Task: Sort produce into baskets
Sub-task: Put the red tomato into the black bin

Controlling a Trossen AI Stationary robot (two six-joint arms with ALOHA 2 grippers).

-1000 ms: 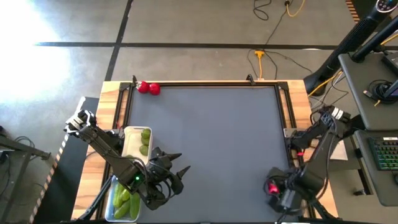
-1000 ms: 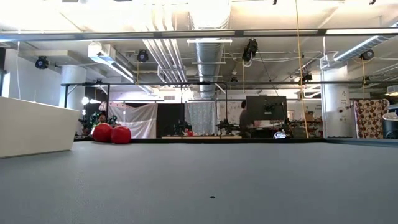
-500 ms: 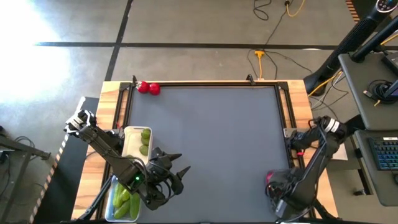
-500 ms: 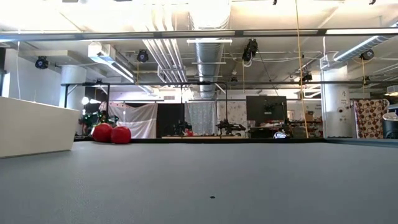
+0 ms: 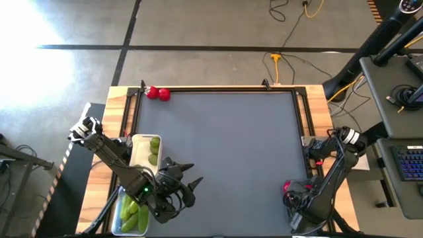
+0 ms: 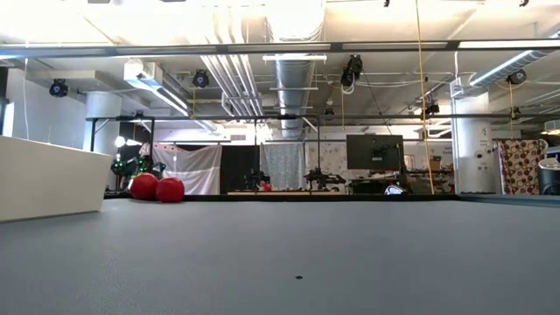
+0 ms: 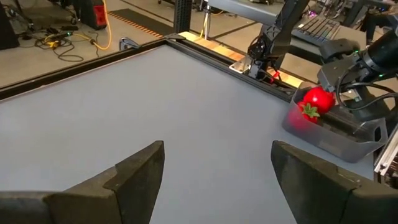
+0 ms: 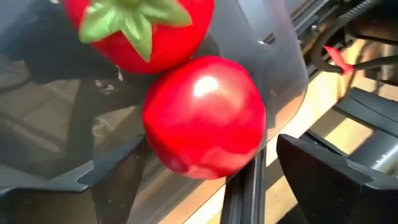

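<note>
In the high view, the right gripper [image 5: 295, 201] is found at the lower right of the frame, over a clear tub [image 7: 329, 132] at the desk's [image 5: 225, 152] near right corner, and the right arm's elbow has been drawn lower and nearer the desk edge than it was a second ago. In the right wrist view its jaws are spread wide, and two red pieces [image 8: 202, 115] are seen lying between them inside the tub, gripped by neither; a release is judged to have been made, so that red produce is counted as sorted. The left gripper [image 5: 182, 188] has stayed at the lower left, jaws wide open and empty, beside the white tray [image 5: 141, 147] holding limes [image 5: 154, 151]. The long green pieces [image 5: 132, 213] lie in a tub below it. Two more red pieces [image 5: 158, 94] remain at the upper left corner of the desk, well apart from both grippers, so the sorting is judged unfinished.
</note>
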